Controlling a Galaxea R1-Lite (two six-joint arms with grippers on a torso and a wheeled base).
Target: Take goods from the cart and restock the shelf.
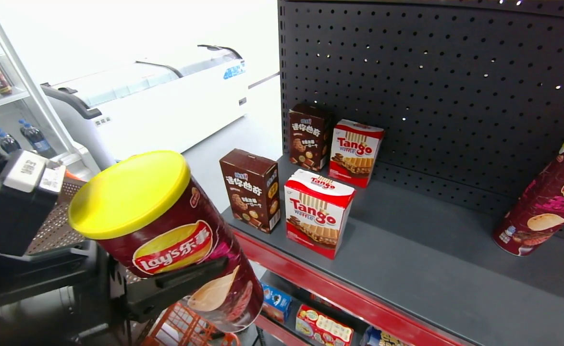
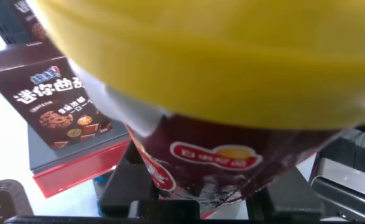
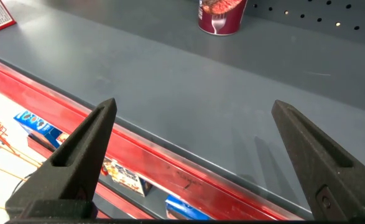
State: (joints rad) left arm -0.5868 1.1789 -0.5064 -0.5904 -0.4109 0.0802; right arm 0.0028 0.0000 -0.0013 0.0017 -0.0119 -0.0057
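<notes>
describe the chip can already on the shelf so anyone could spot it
Find the grey metal shelf backed by black pegboard and look toward its right end. There a maroon cylindrical chip can with a yellow lid stands alone, apart from the cardboard snack boxes; its twin can is held off the shelf, at the left.

- chip can (image 1: 176, 250): dark maroon body, yellow lid (image 1: 128, 192), red-and-yellow logo
- shelf (image 1: 431, 269): grey board, red front edge
- back panel (image 1: 431, 72): black, dotted with small holes
- cookie boxes (image 1: 251, 190): chocolate brown, white lettering
- wafer boxes (image 1: 318, 211): red and white
</notes>
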